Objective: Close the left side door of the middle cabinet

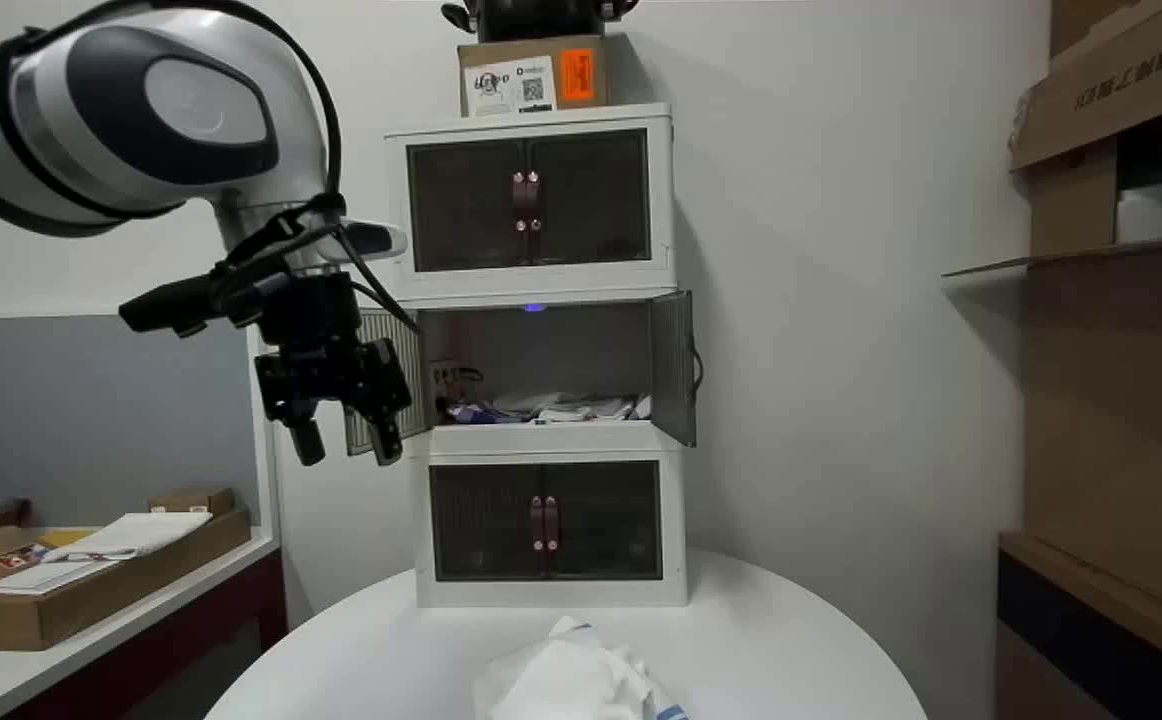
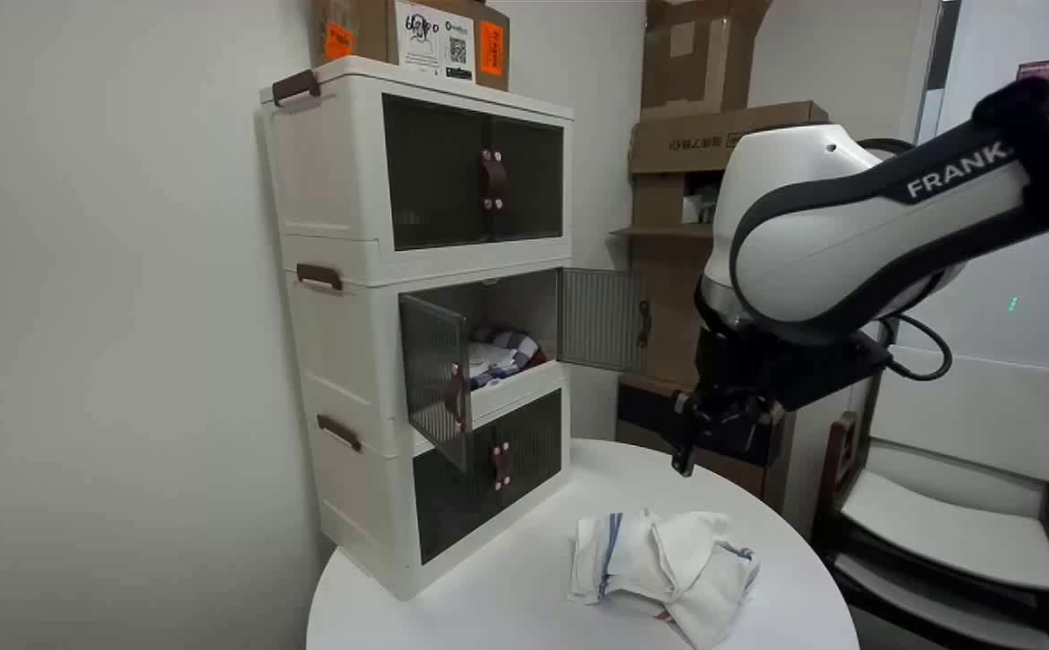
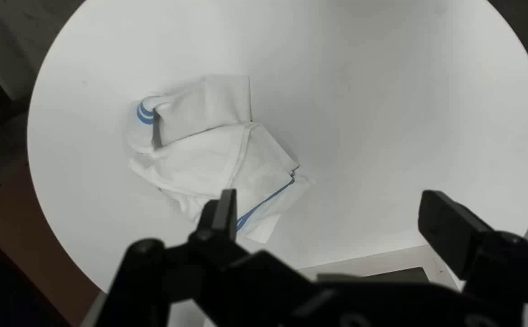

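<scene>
The middle cabinet (image 1: pixel 541 438) is white, the middle of a three-high stack, with pale and purple-blue cloth-like items inside. It also shows in an exterior view (image 2: pixel 337 348). Its left side door (image 1: pixel 419 378) stands swung open outward, partly hidden behind my gripper; it shows with a brown handle in an exterior view (image 2: pixel 434 361). The matching right door (image 1: pixel 674 370) is open too. My gripper (image 1: pixel 349 452) points down, open and empty, in front of the left door in that view. In an exterior view the gripper (image 2: pixel 685 456) is apart from the doors. The wrist view shows its fingers (image 3: pixel 327 202) wide apart.
The top cabinet (image 1: pixel 531 282) and bottom cabinet (image 1: pixel 551 592) have shut doors. A crumpled white towel with blue stripes (image 2: pixel 669 564) lies on the round white table (image 2: pixel 506 614). Cardboard boxes (image 1: pixel 1121 400) stand at one side. Chairs (image 2: pixel 949 524) stand beyond the table.
</scene>
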Tool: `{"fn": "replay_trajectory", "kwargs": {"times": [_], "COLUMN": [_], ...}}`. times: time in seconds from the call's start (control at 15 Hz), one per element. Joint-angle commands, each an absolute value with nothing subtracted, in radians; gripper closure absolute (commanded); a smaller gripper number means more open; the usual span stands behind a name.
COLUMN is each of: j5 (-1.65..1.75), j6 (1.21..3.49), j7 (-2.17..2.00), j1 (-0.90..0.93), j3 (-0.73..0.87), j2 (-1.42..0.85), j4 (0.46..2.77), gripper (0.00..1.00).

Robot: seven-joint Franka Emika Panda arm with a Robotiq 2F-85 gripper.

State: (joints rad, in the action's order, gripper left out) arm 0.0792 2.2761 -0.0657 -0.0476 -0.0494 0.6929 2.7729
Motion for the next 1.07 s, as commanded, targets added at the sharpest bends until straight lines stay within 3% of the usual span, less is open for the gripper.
{"fn": "replay_trajectory", "kwargs": {"times": [0.0,0.67,1.0], "j5": [0.082,0.077,-0.154], "j6": [2.272,2.490,2.388], "j7": [-0.068,0.134,0.237], "j1": [-0.043,0.075,0.176], "j3": [-0.045,-0.042,0.010], "j2": [0.693,0.406,0.227], "j4": [2.771,2.463,2.189], "gripper": [0.00,0.00,0.00]}}
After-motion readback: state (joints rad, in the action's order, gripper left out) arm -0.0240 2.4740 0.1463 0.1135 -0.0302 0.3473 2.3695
